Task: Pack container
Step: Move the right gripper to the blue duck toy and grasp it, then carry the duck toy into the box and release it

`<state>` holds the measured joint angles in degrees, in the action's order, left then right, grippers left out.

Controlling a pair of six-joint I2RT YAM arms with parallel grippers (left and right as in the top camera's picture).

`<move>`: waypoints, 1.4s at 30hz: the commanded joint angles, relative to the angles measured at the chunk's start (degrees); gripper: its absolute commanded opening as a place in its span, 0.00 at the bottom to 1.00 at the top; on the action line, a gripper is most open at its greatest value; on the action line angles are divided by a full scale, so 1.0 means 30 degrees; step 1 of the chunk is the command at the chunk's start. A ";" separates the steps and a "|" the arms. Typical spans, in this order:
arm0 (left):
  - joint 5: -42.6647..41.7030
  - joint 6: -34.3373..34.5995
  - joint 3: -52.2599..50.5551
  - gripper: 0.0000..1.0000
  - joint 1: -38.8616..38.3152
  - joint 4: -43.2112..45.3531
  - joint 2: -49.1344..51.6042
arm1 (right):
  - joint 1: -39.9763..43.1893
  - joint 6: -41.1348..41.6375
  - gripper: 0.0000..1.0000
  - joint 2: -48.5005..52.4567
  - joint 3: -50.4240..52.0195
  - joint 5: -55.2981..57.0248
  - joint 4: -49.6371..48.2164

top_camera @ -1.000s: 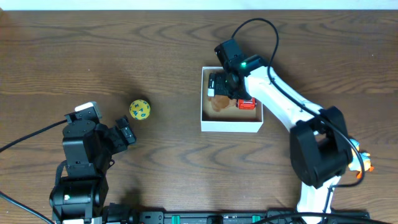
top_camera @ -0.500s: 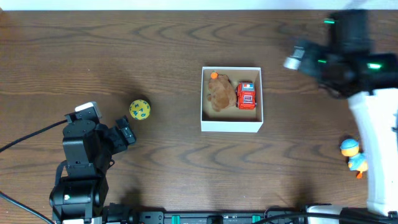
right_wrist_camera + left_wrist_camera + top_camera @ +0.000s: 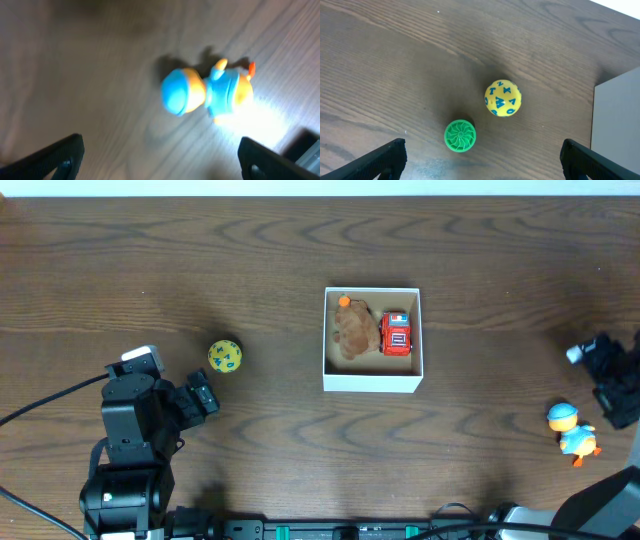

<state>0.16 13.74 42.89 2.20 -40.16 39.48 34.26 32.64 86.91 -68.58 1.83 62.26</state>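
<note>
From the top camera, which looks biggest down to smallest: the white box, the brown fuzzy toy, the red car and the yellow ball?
1. white box
2. brown toy
3. red car and yellow ball: these look about the same size, so I won't rank them.

The surface (image 3: 250,260) is dark brown wood, smooth, with a clear grain and a dull sheen. The container (image 3: 371,383) has thin, matt white walls that look like paper, and a brown cardboard floor. Inside the container, the red truck (image 3: 397,334) looks like glossy hard plastic; the brown toy (image 3: 355,332) beside it looks soft and fuzzy, like cloth. To the container's left, the yellow ball (image 3: 502,98) is smooth with printed blue letters, and the green disc (image 3: 460,135) is ribbed plastic. To the container's right, the duck toy (image 3: 207,91) is shiny plastic, though blurred.
</note>
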 commanded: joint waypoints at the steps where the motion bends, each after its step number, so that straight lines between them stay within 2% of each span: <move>1: -0.0066 0.0182 0.0408 0.98 0.0029 -0.0051 -0.0087 | 0.0707 0.0153 0.99 0.0073 0.2455 -0.0262 -0.1632; 5: -0.0066 0.0189 0.0408 0.98 0.0029 -0.0051 -0.0087 | 0.0736 0.0015 0.95 0.0073 0.5195 -0.0262 -0.4517; 12: -0.0066 0.0182 0.0408 0.98 0.0029 -0.0058 -0.0087 | 0.0736 0.0007 0.68 0.0087 0.8524 -0.0240 -0.8750; 13: -0.0066 0.0189 0.0408 0.98 0.0029 -0.0058 -0.0087 | 0.0736 -0.0015 0.56 0.0087 0.8684 -0.0240 -0.8939; 15: -0.0073 0.0182 0.0408 0.98 0.0029 -0.0066 -0.0087 | 0.0736 -0.0058 0.11 0.0087 0.8823 -0.0255 -0.9041; 16: -0.0066 0.0182 0.0408 0.98 0.0029 -0.0066 -0.0087 | 0.0736 -0.0058 0.01 0.0080 0.8823 -0.0262 -0.9049; 23: -0.0066 0.0182 0.0408 0.98 0.0029 -0.0058 -0.0087 | 0.0510 -0.1486 0.01 -0.0335 0.8080 -0.1931 -0.8531; 28: -0.0073 0.0189 0.0408 0.98 0.0029 -0.0058 -0.0087 | -0.1217 -0.2448 0.01 -0.1967 0.5668 -0.2696 -0.6717; 35: -0.0073 0.0189 0.0408 0.98 0.0029 -0.0058 -0.0087 | -0.7628 -0.5158 0.01 -0.4554 0.1056 -0.2696 -0.4073; 39: -0.0073 0.0189 0.0408 0.98 0.0029 -0.0058 -0.0087 | -1.2830 -0.6929 0.01 -0.4947 -0.0685 -0.2543 -0.3993; 42: -0.0073 0.0189 0.0408 0.98 0.0029 -0.0058 -0.0087 | -1.6232 -0.6870 0.01 -0.4779 -0.0903 -0.1311 -0.4546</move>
<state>0.16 13.74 42.92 2.20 -40.29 39.48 -7.35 15.64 72.40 -70.46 -5.02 48.97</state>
